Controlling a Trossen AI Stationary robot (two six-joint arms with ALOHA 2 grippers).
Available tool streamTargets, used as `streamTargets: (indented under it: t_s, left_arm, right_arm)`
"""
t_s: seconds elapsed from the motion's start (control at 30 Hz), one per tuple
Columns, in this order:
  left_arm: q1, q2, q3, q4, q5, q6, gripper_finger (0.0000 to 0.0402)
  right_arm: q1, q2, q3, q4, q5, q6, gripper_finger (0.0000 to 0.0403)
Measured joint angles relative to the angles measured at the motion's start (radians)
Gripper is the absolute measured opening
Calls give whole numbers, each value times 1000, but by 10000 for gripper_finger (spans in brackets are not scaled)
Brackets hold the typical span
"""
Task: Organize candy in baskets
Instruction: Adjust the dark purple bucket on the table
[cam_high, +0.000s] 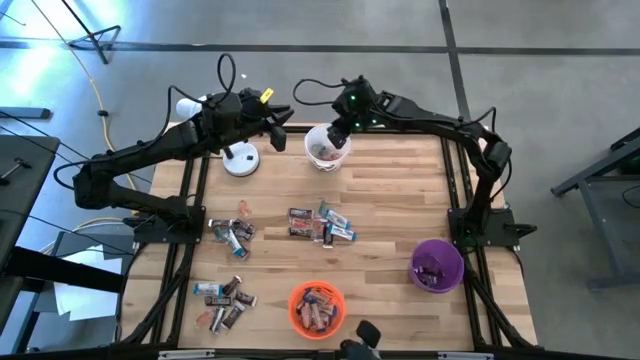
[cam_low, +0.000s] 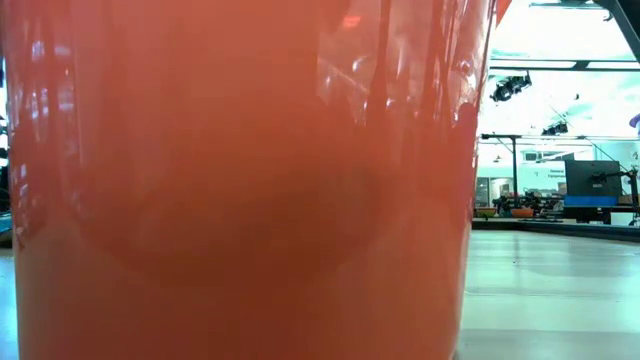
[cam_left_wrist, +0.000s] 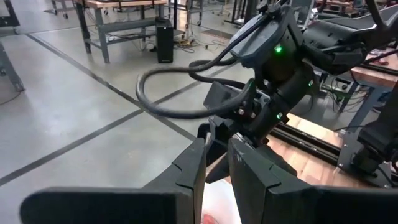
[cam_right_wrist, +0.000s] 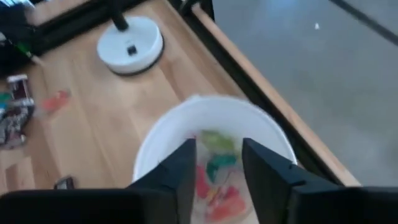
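Hovering over the white basket (cam_high: 327, 148), the right gripper (cam_right_wrist: 219, 163) has jaws parted and empty, all three baskets hold some candy, yet three piles (cam_high: 320, 224) remain on the worktop (cam_high: 390, 190).

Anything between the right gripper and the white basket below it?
Nothing visible. The right gripper hangs directly over the white basket, fingers apart, with only candy in the basket beneath.

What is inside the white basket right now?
White basket holds several small red and green candy pieces. The right tool hovers over it, fingers covering part of the contents.
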Motion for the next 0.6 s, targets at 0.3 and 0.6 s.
streamTargets:
  t_s: [0.3, 0.6]
  left_arm:
    - [0, -5, 0, -23, 4, -9, 55]
    - [0, -5, 0, -115, 16, -24, 55]
  right_arm:
    - [2, -13, 87, -569, 7, 61, 150]
    - [7, -14, 63, -1056, 172, 9, 138]
